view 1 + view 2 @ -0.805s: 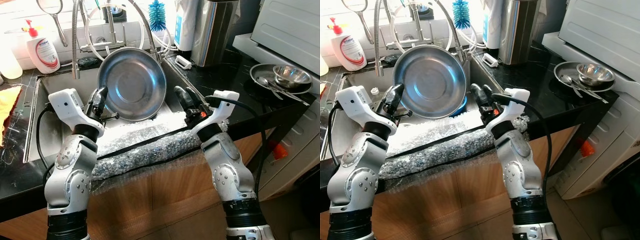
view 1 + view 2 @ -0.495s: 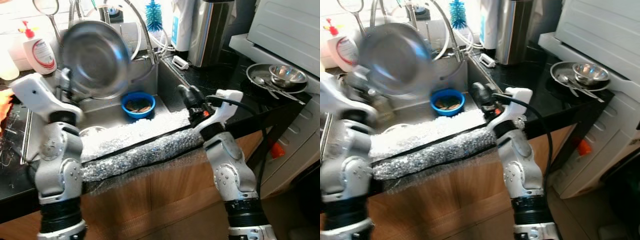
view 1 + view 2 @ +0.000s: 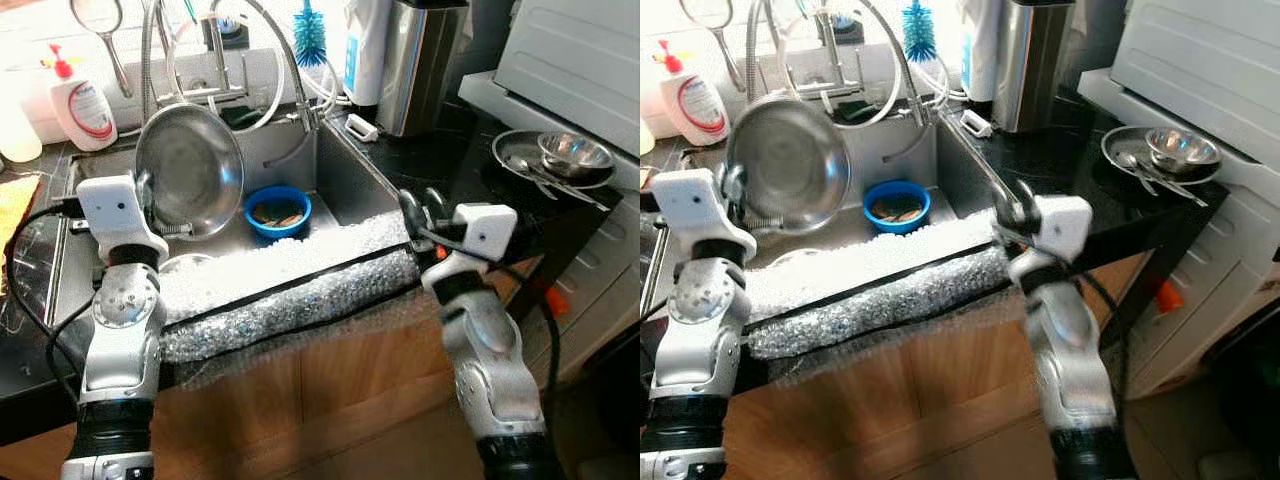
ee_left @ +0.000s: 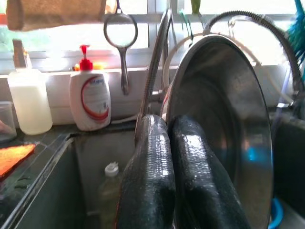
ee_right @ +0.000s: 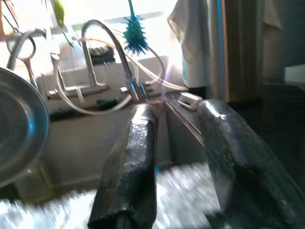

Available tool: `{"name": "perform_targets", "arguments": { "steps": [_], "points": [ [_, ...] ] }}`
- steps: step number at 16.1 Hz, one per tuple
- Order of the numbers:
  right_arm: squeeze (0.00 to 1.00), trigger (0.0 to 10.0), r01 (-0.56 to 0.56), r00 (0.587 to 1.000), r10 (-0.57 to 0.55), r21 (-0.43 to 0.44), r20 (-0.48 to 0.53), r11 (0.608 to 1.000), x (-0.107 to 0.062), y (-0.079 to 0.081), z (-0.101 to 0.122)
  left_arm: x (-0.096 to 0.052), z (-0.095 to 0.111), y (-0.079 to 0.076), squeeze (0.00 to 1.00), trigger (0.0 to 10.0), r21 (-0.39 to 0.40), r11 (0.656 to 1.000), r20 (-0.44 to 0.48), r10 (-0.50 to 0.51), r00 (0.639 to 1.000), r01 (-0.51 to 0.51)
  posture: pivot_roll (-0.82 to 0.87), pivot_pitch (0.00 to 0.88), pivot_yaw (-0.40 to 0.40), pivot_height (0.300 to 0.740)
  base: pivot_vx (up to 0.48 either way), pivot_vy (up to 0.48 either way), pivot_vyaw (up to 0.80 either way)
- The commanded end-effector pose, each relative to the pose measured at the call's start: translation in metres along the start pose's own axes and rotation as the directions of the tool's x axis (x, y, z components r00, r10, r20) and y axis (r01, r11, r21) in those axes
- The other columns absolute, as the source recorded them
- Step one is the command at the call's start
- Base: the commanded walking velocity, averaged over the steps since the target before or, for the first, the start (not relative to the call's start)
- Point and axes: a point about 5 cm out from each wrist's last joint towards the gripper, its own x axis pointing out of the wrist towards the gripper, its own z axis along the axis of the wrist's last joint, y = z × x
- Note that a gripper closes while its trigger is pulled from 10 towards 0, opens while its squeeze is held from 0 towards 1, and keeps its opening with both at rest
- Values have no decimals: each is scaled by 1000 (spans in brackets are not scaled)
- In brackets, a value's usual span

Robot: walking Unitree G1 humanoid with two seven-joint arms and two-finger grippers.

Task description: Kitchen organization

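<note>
A large steel bowl (image 3: 192, 168) is held tilted on edge over the left part of the sink (image 3: 345, 175). My left gripper (image 3: 150, 190) is shut on its rim; in the left wrist view the two black fingers (image 4: 155, 167) press together against the bowl (image 4: 228, 119). My right gripper (image 3: 422, 208) hovers open above the sink's right front corner, apart from the bowl. Nothing sits between its fingers (image 5: 136, 157). A small blue bowl (image 3: 277, 210) with scraps lies at the bottom of the sink.
Bubble wrap (image 3: 290, 290) pads the sink's front edge. A soap bottle (image 3: 82, 100), taps, hoses and a blue brush (image 3: 312, 35) line the back. A steel canister (image 3: 420, 60) and a plate with a small bowl and spoons (image 3: 555, 155) stand on the black counter at right.
My left gripper carried the steel bowl from the middle of the sink to the left, uncovering the blue bowl. The right gripper drew away to the right.
</note>
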Motion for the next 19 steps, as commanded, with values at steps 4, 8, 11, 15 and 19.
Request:
{"name": "perform_targets", "arguments": {
  "steps": [4,8,11,15,19],
  "points": [
    [0,10000,28,999,-28,-48,-18,998,-26,3,-7,4,-14,-1,0,10000,44,999,-15,-23,1000,24,-26,0,39,740,0,0,0],
    [0,10000,58,997,-61,-49,-55,997,-43,4,-12,10,-31,0,0,10000,60,998,-73,-30,997,34,-41,0,54,740,0,0,0],
    [0,10000,67,996,-70,-53,-51,996,-42,4,-11,14,-40,-4,0,10000,81,996,-124,-35,992,45,-44,0,58,740,0,0,0],
    [0,10000,65,996,-67,-51,-51,997,-39,8,-11,27,-44,-17,0,10000,215,969,-165,-88,982,122,-38,0,56,740,0,0,0],
    [0,10000,53,997,-55,-46,-51,998,-36,11,-10,40,-50,-29,0,10000,236,955,-265,-114,958,179,-48,0,64,740,0,0,0]
  ]
}}
